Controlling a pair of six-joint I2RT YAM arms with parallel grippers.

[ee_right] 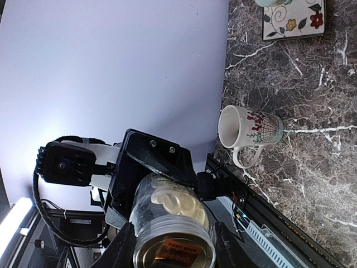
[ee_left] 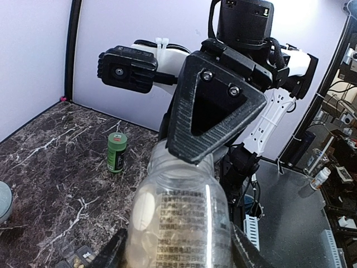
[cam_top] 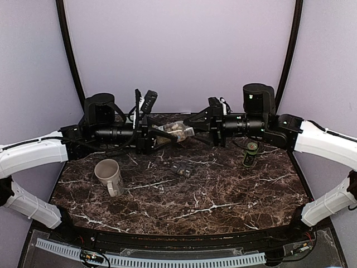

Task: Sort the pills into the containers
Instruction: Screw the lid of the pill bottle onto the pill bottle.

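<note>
The left gripper and right gripper both have jaws clamped on the pill bottle, aloft beyond the mug. A slipping twist could scatter pills across the bench.

You're in lab robot cell: lilac backdrop at 12 o'clock, slotted cable duct at 6, marble-look tabletop.

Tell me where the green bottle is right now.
Top view: the green bottle stands on the right side of the table, just below the right arm.

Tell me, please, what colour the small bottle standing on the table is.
Small round bottle: green; left wrist view.
</note>
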